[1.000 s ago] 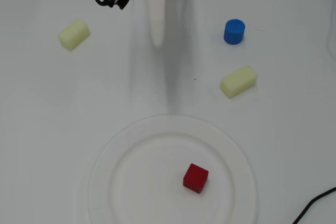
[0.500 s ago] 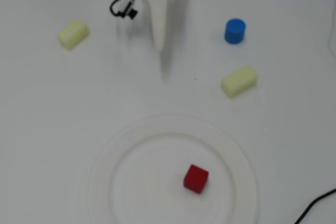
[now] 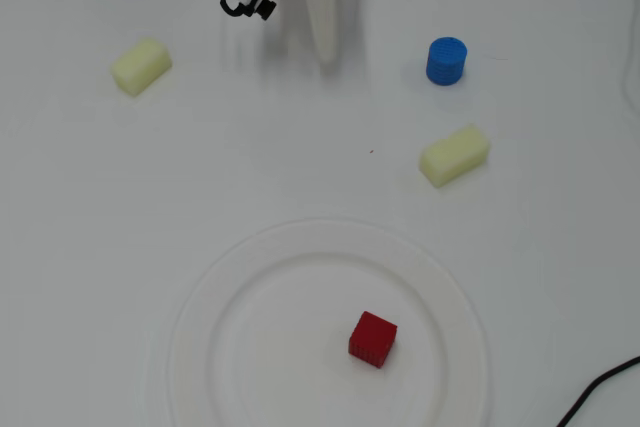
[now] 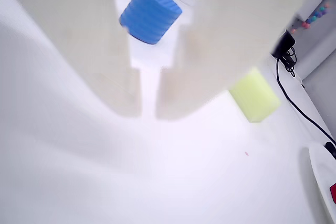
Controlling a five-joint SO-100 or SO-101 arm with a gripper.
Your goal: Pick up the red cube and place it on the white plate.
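White table [image 3: 120, 207] entry: red cube [image 3: 372, 338] sits inside the white plate [image 3: 200, 317], your tool [image 3: 328, 47] nearly closed and empty well apart near the blue cylinder [image 3: 446, 60]; swinging carelessly could knock that cylinder or a yellow block [image 3: 454, 155].

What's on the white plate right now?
Only the red cube, resting right of centre on the white plate. The plate's near edge is cut off in the overhead view, so that part goes unseen.
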